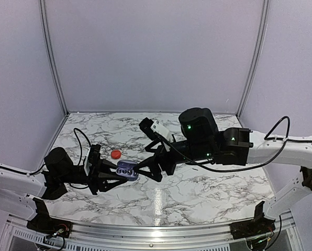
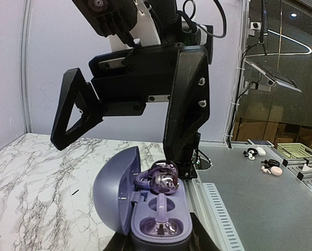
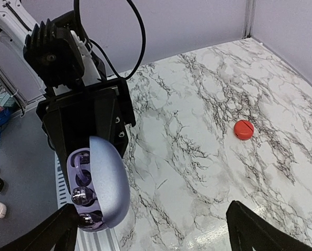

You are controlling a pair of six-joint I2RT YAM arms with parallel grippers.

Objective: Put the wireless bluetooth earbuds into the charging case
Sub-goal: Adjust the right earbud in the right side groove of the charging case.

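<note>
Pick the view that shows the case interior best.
Left wrist: the open case sits close, facing the camera, both earbuds visible inside. Right wrist shows mostly the lid's outside, the inside at a slant. Top external shows it only as a small purple shape.

Under the left gripper (image 1: 125, 173) and the right gripper (image 1: 149, 170) lies a white tabletop (image 1: 208, 196) with grey marble veining. A bright glare patch (image 1: 158, 201) sits on it, just nearer than both grippers. Beyond them stands a plain pale back wall (image 1: 156, 52). Matching side walls (image 1: 14, 94) close the enclosure on either side, joined by metal corner posts (image 1: 52, 57). A metal rail (image 1: 145, 230) edges the table's near side. In the left wrist view, a grey surface (image 2: 260, 209) extends past the right gripper to a dark glass partition (image 2: 281, 68), which reflects a light strip (image 2: 289, 38).
</note>
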